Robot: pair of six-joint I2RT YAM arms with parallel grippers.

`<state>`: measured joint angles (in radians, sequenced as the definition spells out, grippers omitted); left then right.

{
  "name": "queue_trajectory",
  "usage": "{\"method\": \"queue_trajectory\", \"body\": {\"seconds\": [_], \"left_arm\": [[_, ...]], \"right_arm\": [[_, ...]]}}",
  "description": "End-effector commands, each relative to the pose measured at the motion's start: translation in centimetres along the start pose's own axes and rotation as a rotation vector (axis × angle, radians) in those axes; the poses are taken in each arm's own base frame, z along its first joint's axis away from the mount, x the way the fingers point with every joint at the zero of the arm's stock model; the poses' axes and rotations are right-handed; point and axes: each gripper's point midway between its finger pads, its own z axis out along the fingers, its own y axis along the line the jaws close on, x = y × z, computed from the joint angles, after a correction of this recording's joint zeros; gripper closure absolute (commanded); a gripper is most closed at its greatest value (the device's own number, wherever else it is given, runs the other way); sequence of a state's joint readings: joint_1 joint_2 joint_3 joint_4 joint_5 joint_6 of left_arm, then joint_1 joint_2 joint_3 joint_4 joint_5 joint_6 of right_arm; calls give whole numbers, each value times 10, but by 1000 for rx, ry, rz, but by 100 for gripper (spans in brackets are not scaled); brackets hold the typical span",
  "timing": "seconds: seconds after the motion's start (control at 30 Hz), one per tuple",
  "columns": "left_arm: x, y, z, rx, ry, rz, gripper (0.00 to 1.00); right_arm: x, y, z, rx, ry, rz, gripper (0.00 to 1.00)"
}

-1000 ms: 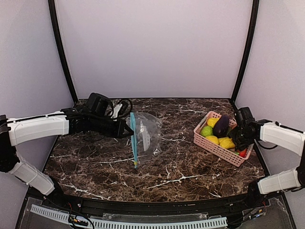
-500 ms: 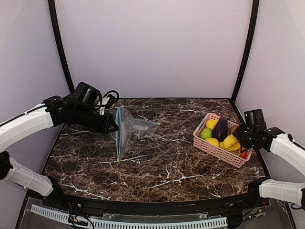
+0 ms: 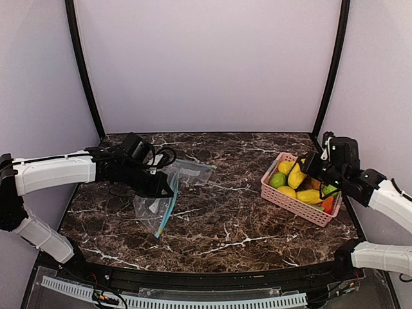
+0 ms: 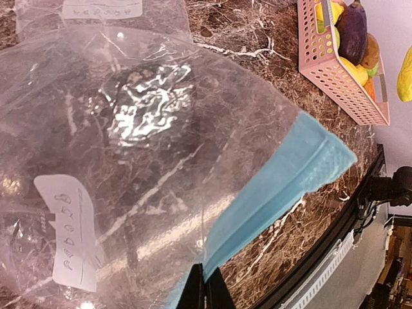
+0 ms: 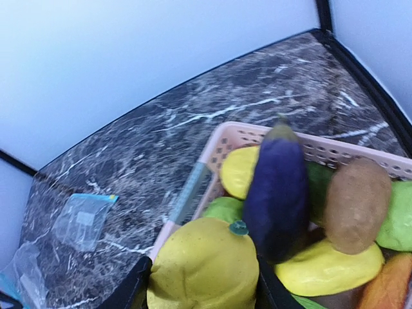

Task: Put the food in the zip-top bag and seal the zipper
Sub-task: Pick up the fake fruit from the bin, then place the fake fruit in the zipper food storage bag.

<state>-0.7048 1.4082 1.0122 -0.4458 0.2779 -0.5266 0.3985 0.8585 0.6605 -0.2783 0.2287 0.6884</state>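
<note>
The zip-top bag (image 3: 153, 206) is clear with a blue zipper strip (image 4: 277, 193). It hangs slanted just above the marble, and my left gripper (image 3: 166, 187) is shut on its zipper edge (image 4: 206, 293). A pink basket (image 3: 291, 199) at the right holds the food: a purple eggplant (image 5: 278, 190), a brown potato (image 5: 357, 203), and green, yellow and orange-red pieces. My right gripper (image 3: 302, 167) is over the basket, shut on a round yellow fruit (image 5: 203, 267) with a small green stem cap. That fruit (image 3: 296, 177) is raised above the other pieces.
A second, smaller clear bag (image 3: 192, 171) with a white label lies flat on the marble behind the held bag; it also shows in the right wrist view (image 5: 84, 219). Black frame posts stand at the back corners and a black rail runs along the table's near edge.
My left arm has swung the bag down and nearer, so it now hangs low and slanted. My right gripper has shut on the yellow fruit and lifted it above the basket.
</note>
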Motion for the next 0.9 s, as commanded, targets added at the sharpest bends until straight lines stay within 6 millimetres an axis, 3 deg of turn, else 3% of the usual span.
{"method": "queue_trajectory", "body": {"seconds": [0.0,0.17,0.4,0.6,0.87], "left_arm": [[-19,-30,6,162,-62,-12,99],[-25,-42,14,234,-70,-31,99],[-26,-53,13,307,-69,-58,99],[-26,-62,10,363,-66,-64,99],[-26,-70,5,402,-58,-67,99]], "right_arm": [[-11,76,-7,-214,-58,-103,62],[-2,153,-13,-404,-74,-130,62],[17,243,-31,-633,-86,-158,62],[35,296,-46,-773,-104,-200,62],[64,344,-51,-894,-106,-291,61]]}}
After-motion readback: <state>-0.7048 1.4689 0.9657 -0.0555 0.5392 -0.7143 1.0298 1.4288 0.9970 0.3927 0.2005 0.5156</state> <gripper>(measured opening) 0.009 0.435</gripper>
